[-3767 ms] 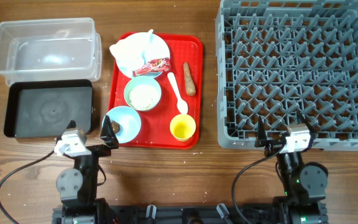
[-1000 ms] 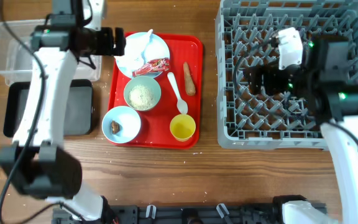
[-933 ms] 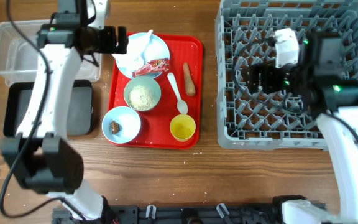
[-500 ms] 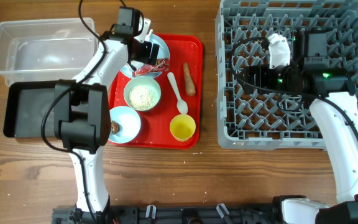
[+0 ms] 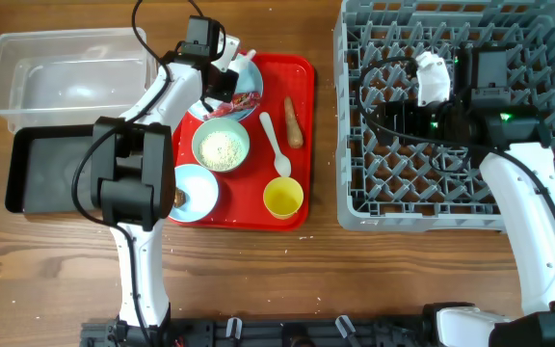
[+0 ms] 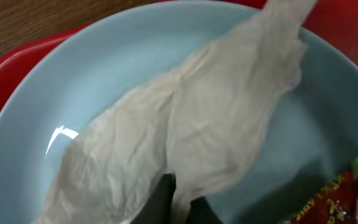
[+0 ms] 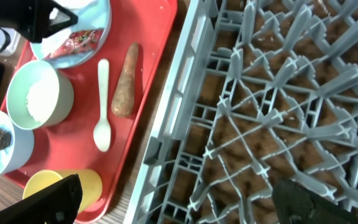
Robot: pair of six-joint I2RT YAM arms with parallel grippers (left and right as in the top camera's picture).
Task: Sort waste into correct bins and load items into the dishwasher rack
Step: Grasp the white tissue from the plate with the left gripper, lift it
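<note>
Pinching the lower fold of the crumpled white paper (image 6: 185,124) between left fingers (image 6: 165,200) pressed together, inside the pale blue plate (image 6: 98,81) at the upper left of the red tray (image 5: 302,135). Working within the plate's curving rim, just beside the red-and-white snack wrapper (image 6: 347,193) at lower right. Holding the right fingers (image 7: 53,199) spread wide above the dishwasher rack (image 5: 518,39), near its left wall. Leaving bare desk (image 5: 258,280) open along the bottom. Showing thin, creased paper draping diagonally.

A flat red serving tray (image 5: 300,164) lies under my left claw (image 5: 222,82), its raised rim curving past just to the claw's left. Beyond that rim, ahead of the claw, runs the brown wooden table (image 5: 258,280) it sits on.
</note>
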